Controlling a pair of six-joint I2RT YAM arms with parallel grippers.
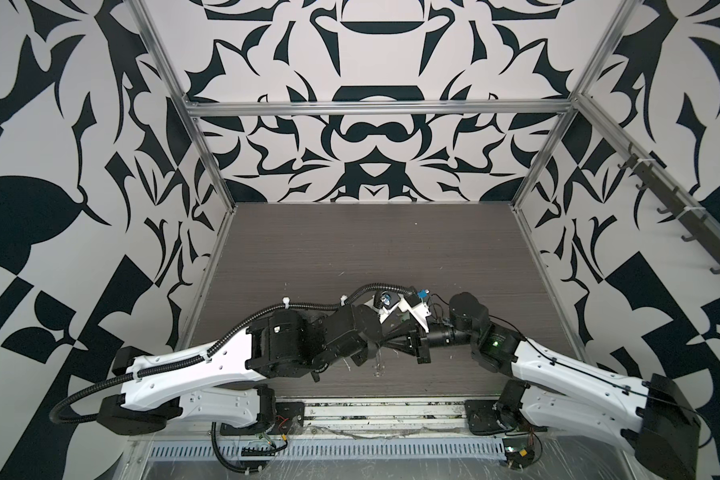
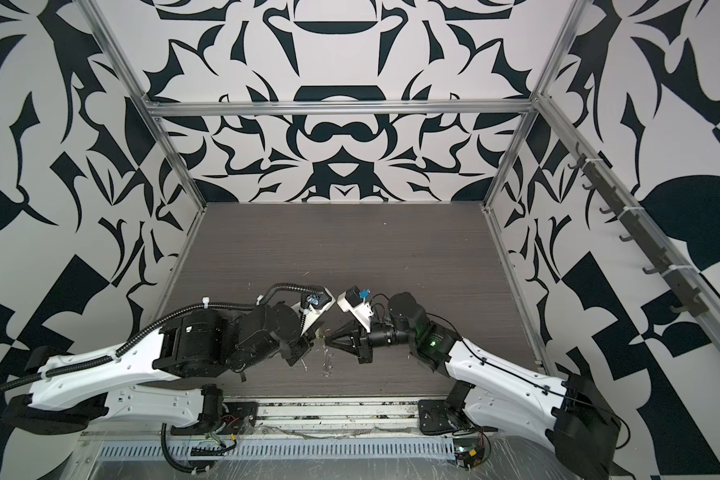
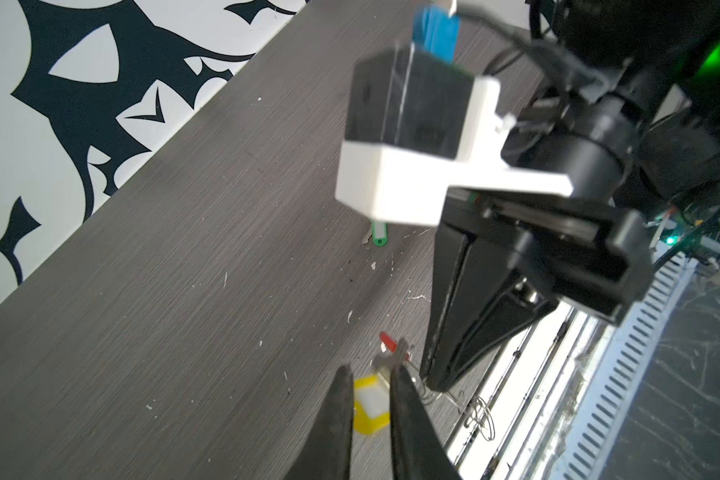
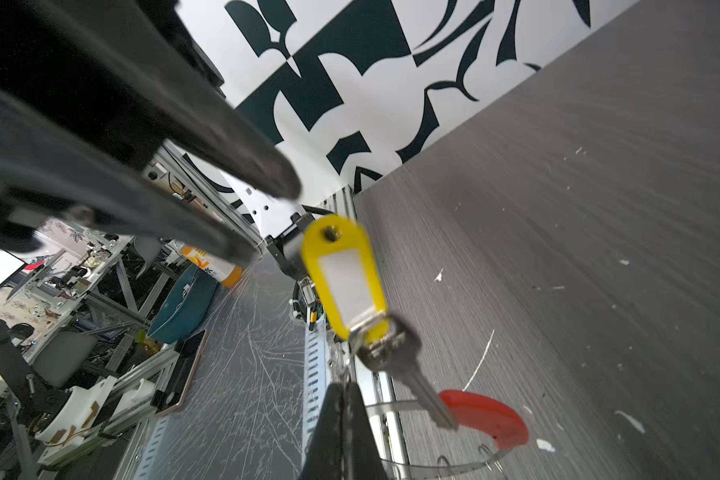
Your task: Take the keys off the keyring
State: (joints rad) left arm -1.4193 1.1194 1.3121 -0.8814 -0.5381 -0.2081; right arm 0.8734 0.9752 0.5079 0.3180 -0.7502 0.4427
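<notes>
Yellow-tagged key (image 4: pixel 395 357) hangs on the keyring (image 4: pixel 487 415) your right gripper (image 4: pixel 341 388) clamps; left gripper (image 4: pixel 271 220) gapes empty; next, regrasp and slide it off.

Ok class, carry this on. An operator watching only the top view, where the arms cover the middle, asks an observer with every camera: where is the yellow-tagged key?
Observer: The right wrist view shows the silvery metal key with a yellow plastic tag hanging beside the thin wire keyring with a red tubular sleeve.
Operator: What holds the ring?
Observer: The right end effector is shut on its wire.
Operator: And the left one?
Observer: The left end effector is open, its tips near the yellow tag.
</notes>
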